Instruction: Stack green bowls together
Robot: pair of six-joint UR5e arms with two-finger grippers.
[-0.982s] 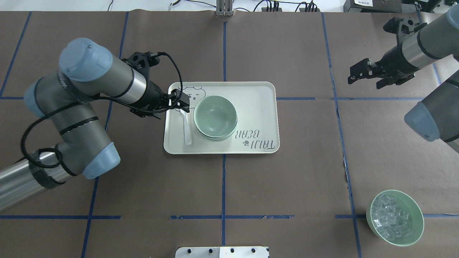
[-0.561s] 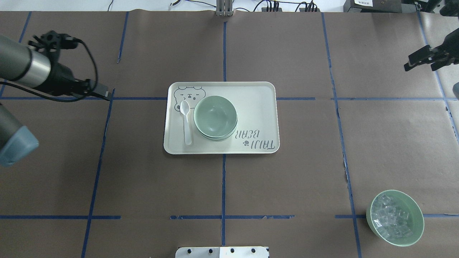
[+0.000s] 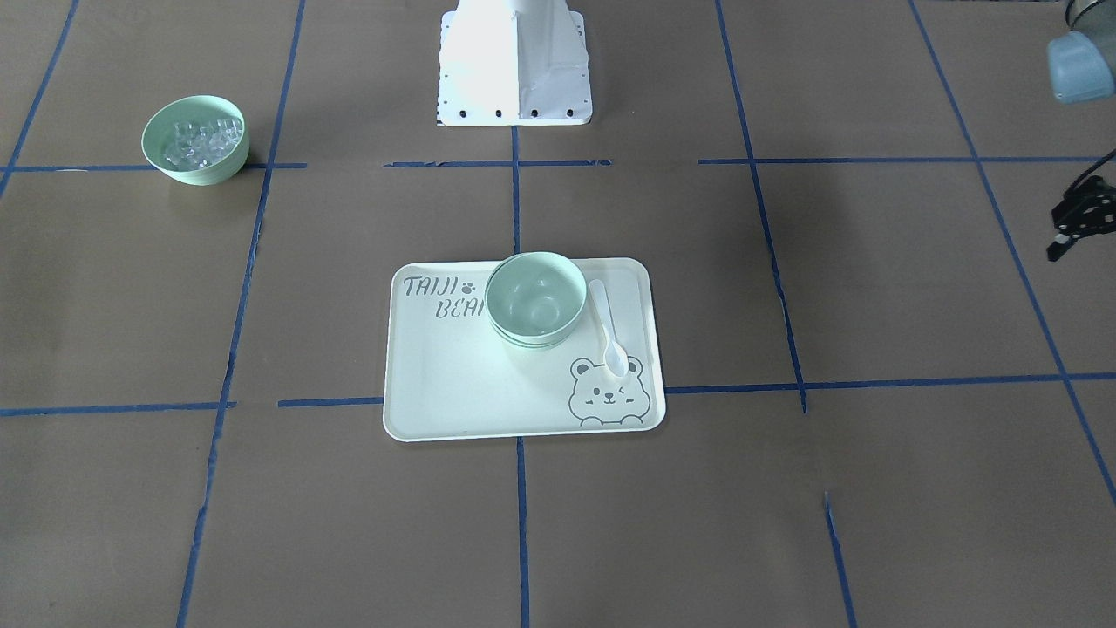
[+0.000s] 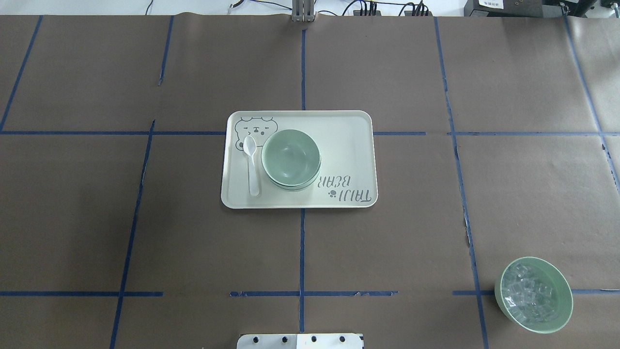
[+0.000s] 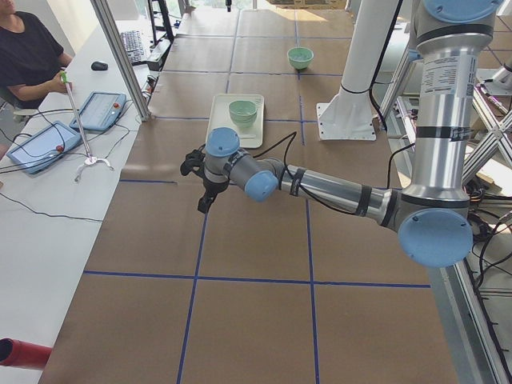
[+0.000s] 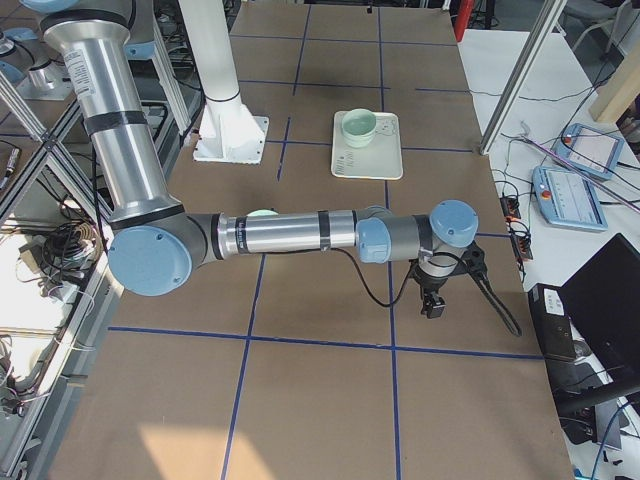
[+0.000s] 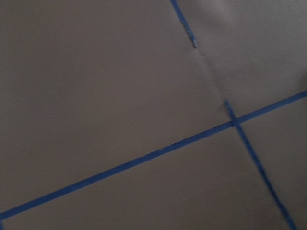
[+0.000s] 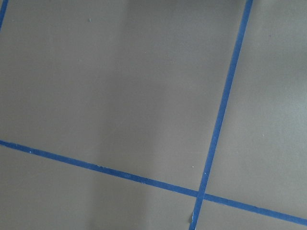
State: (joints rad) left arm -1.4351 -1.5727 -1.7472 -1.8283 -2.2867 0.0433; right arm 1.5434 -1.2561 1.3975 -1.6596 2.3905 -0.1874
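Observation:
The green bowls (image 4: 290,157) sit nested in one stack on the cream tray (image 4: 348,145), left of its middle. The stack also shows in the front view (image 3: 535,298) and the left side view (image 5: 242,111). A white spoon (image 4: 252,169) lies on the tray beside the stack. Neither arm shows in the overhead view. My left gripper (image 3: 1074,225) hangs small at the front view's right edge, far from the tray, and I cannot tell its state. My right gripper (image 6: 434,300) shows in the right side view and barely at the top edge of the left side view, far from the tray, and I cannot tell its state. Both wrist views show only brown paper and blue tape.
A like green bowl with clear ice-like cubes (image 4: 534,294) stands near the table's front right corner. The robot's white base (image 3: 514,70) is at the near edge. A seated person (image 5: 28,48) and tablets are beside the table's far side.
Both arms have pulled outward and left the overhead view. The left gripper was over the spoon on the tray a second ago. The bowls, spoon and tray have not moved.

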